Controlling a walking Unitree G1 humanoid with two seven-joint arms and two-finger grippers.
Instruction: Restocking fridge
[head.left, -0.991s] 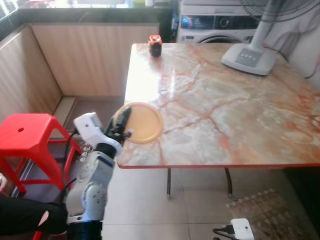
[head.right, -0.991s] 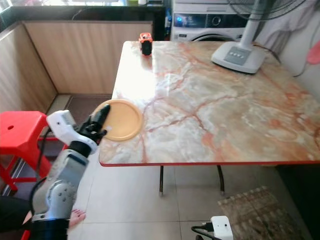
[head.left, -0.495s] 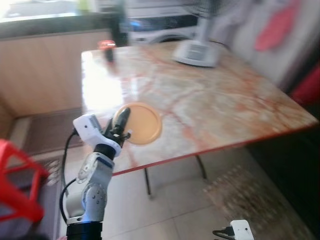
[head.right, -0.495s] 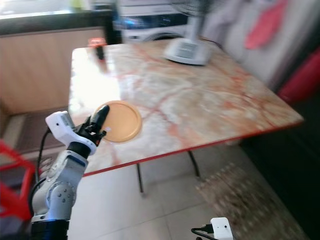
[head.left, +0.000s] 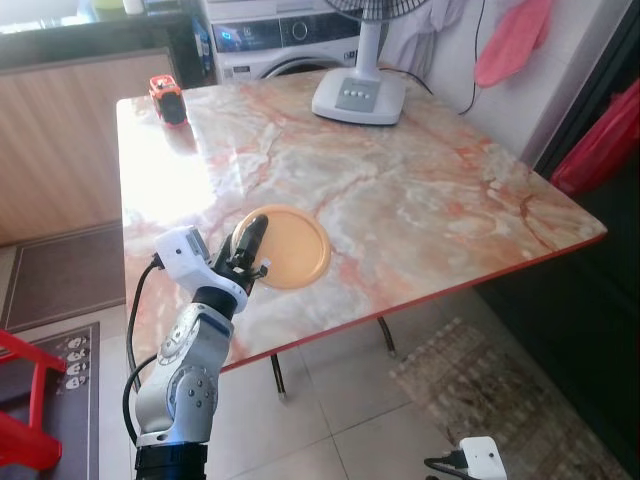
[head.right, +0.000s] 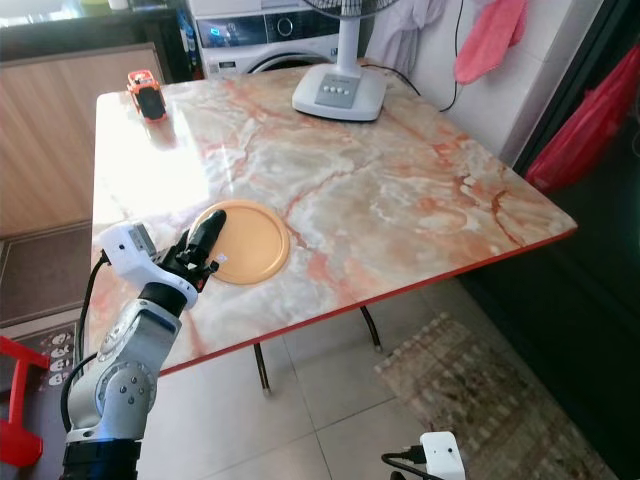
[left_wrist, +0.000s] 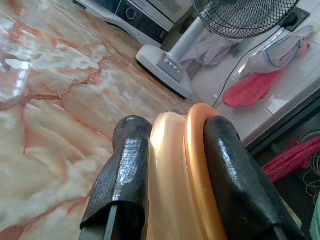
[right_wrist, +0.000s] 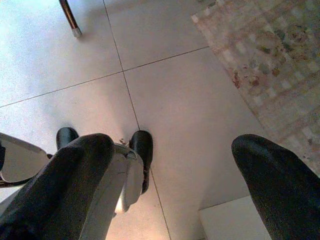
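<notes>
An orange round plate (head.left: 290, 245) lies over the near left part of the marble table (head.left: 420, 190). My left gripper (head.left: 249, 243) is shut on the plate's near left rim. In the left wrist view the plate's edge (left_wrist: 187, 175) is pinched between the two black fingers (left_wrist: 125, 175). My right gripper (right_wrist: 170, 185) hangs low over the floor tiles, fingers spread wide with nothing between them.
A standing fan's white base (head.left: 358, 97) sits at the table's far side, and a small orange and black object (head.left: 167, 98) stands at the far left corner. A washing machine (head.left: 275, 45) is behind the table. A red stool (head.left: 25, 420) stands at left, a patterned rug (head.left: 490, 390) at right.
The whole view has swung as I turned, so the table now shows more from its left corner. My left gripper keeps the same hold on the plate's rim.
</notes>
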